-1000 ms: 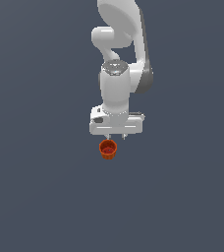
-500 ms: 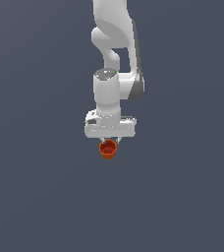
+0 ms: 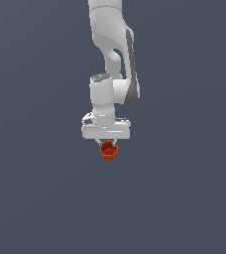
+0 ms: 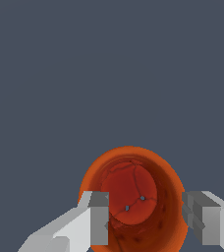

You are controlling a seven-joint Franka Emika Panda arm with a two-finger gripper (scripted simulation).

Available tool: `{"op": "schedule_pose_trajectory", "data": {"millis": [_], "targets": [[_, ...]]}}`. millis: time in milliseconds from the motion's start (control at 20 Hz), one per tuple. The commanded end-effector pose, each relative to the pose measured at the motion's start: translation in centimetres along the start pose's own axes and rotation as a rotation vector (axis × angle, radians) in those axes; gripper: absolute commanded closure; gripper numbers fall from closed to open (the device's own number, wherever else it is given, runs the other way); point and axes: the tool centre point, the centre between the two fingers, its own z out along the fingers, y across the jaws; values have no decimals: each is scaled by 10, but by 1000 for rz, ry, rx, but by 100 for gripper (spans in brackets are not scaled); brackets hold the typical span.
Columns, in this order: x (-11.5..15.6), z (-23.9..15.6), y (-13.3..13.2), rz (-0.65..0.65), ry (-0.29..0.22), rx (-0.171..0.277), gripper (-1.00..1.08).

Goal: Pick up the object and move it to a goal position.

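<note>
We have the fingers (image 4: 148, 221) above the cup (image 4: 132, 197), which stands upright with its mouth open to the wrist camera. In the wrist view one finger sits over the rim, while the other stands above the outer wall on the opposite side. They are spread, with a gap showing at least on the outer side, so we judge nothing is pinched yet, though the render is too coarse to rule out light contact.

In the exterior view the cup (image 3: 109, 150) pokes out just beneath the white hand (image 3: 106, 130), directly under the arm (image 3: 112, 59), resting as far as we can tell on the plain grey counter (image 3: 184, 198).

As for progress, we take the approach and descent as unfinished. The closing of the fingers, the lift and the carry to the goal are all left. No goal marker shows in either view, so we cannot say where the cup must go.
</note>
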Motion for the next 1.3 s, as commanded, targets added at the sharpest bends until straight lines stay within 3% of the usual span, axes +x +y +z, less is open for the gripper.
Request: {"op": "schedule_pose_trajectory", "data": {"millis": [0, 650, 1250], "targets": [[-3, 2, 6, 17, 34, 2, -20], [-19, 6, 29, 87, 173, 13, -20], [-23, 6, 33, 102, 199, 14, -20]]}}
